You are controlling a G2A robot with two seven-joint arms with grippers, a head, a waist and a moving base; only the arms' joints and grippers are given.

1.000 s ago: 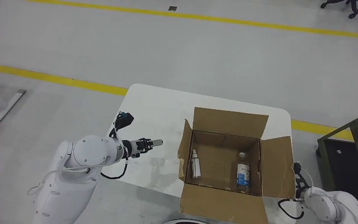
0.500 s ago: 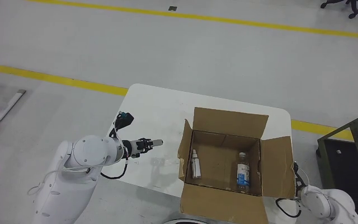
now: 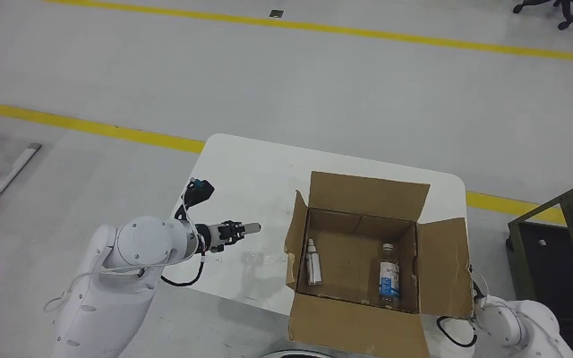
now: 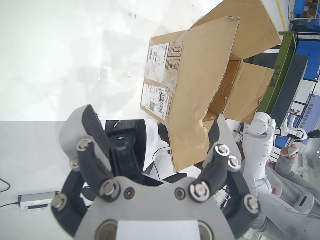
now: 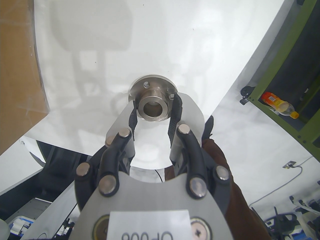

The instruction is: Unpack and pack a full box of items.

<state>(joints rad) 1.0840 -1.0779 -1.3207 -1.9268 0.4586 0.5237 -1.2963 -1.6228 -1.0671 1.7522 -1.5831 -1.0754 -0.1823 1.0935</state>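
Observation:
An open cardboard box [image 3: 367,192] stands on the white table [image 3: 251,179], flaps spread. Inside lie a small white spray bottle [image 3: 312,261] and a clear bottle with a blue label [image 3: 388,275]. My left gripper [image 3: 246,228] hovers over the table left of the box; in the left wrist view this gripper [image 4: 155,126] is open and empty, facing the box [image 4: 197,76]. My right gripper [image 5: 153,103] is part open and empty over a steel flanged hub [image 5: 152,107], just above the table beside the box's cardboard wall [image 5: 17,63]. The right arm [image 3: 510,327] sits at the box's near right corner.
A green rack [image 3: 537,251] stands off the table's right edge, with an orange bottle [image 5: 277,103] lying on its shelf. The table's rounded edge runs close past the right gripper. Bare table lies left of and behind the box.
The right arm has slipped slightly lower at the box's near right corner, more hidden by the flap. The left arm and the box contents have not moved.

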